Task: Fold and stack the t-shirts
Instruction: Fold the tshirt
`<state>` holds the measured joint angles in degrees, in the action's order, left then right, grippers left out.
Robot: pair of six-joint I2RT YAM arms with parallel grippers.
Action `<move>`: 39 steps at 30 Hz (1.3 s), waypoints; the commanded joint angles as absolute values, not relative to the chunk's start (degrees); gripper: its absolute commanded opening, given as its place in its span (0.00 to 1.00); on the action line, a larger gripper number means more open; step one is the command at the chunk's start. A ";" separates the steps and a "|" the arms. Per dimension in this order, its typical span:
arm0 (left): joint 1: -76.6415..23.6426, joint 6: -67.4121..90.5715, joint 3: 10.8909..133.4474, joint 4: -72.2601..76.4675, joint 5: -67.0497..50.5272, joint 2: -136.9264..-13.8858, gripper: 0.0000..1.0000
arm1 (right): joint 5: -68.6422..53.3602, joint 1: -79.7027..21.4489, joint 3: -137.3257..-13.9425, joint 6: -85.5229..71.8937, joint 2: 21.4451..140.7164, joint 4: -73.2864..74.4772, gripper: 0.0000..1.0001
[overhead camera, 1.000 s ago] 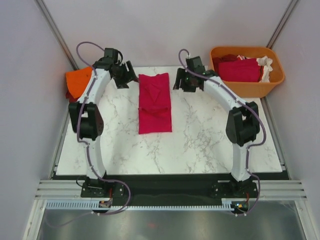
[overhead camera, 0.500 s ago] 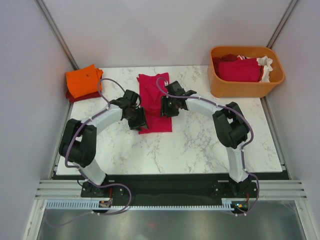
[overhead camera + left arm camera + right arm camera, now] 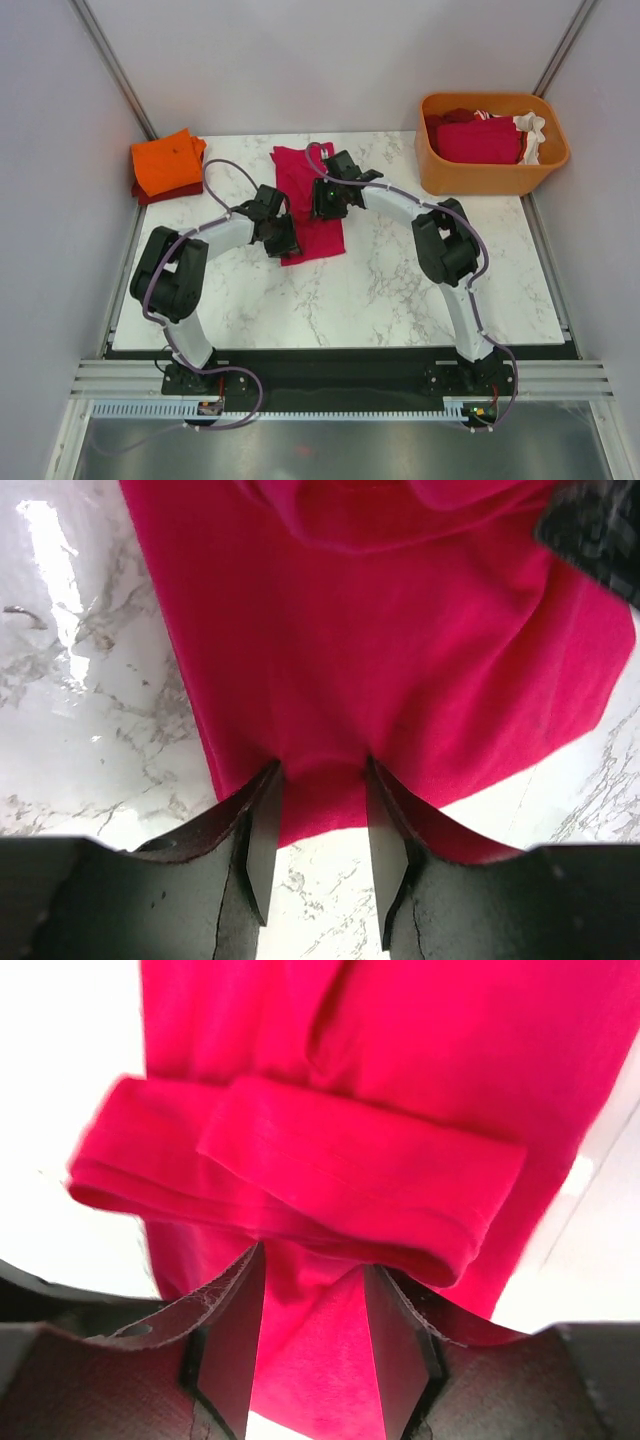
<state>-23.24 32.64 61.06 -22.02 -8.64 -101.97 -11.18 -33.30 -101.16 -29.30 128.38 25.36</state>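
Straddling the soft, creased crimson-pink t-shirt (image 3: 318, 240) on veined marble table (image 3: 400, 280), left pincer (image 3: 320, 772) and right pincer (image 3: 312, 1265) stand half-open.

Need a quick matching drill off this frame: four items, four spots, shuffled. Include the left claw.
Items
1. crimson-pink t-shirt
2. orange t-shirt
3. orange tub
4. left claw

Spots
A. folded, at the far left corner of the table
B. over the crimson-pink t-shirt's near hem
C. laid out as a long strip, mid-table
D. far right, with clothes inside

Pairs: 1-C, 2-A, 3-D, 4-B
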 commanded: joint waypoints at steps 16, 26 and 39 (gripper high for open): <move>-26.80 33.49 49.04 -17.23 -4.92 -101.60 0.43 | -12.30 -22.94 -124.03 -27.69 138.00 32.43 0.60; -27.07 32.96 52.64 -19.86 -3.96 -95.89 0.44 | -14.41 -26.01 -82.64 -29.27 110.77 17.41 0.64; -26.37 31.29 72.42 -22.24 -0.09 -102.83 0.45 | -9.50 -32.96 -70.76 -29.09 107.31 13.80 0.67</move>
<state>-26.48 32.93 68.62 -21.39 -1.74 -102.32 -11.90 -33.12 -71.59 -29.32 106.78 15.75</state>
